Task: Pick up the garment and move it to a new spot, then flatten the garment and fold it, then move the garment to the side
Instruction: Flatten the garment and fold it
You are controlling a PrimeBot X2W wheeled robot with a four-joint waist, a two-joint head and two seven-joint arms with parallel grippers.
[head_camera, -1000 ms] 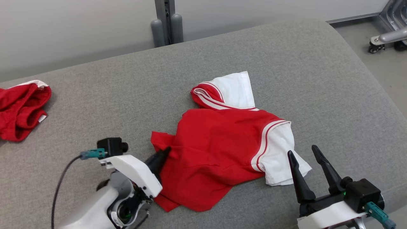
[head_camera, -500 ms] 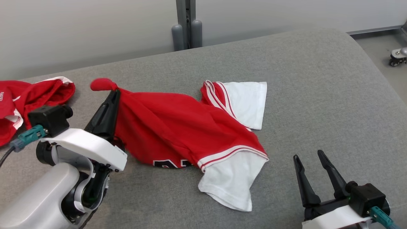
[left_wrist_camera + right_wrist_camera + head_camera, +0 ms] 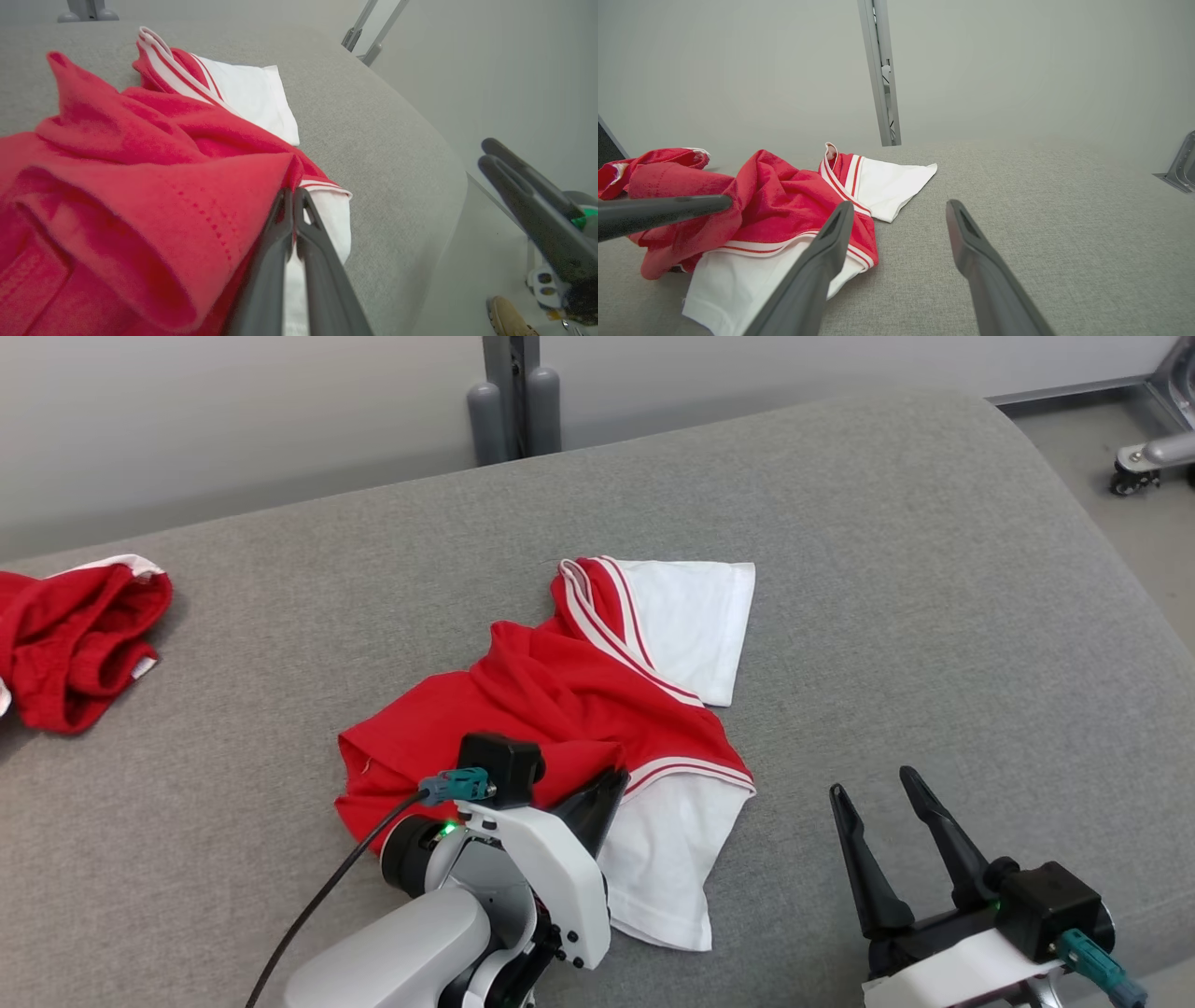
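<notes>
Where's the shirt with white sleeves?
Head view, centre: the shirt lies crumpled on the cushion, red part pinched in the left claw, open right claw beside it.

Centre: garment (image 3: pixel 560 709) red body, white sleeves, red-and-white stripes at sleeve seams. Far left: heaped cloth (image 3: pixel 75 635) red, white edging. Underneath: bench (image 3: pixel 887 569) plain grey weave.

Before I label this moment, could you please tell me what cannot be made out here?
- Head view: the left claw and its arm hide part of the garment.
- Head view: the left edge cuts off the second red cloth.
- Left wrist view: the bottom edge cuts off a tan shoe.
</notes>
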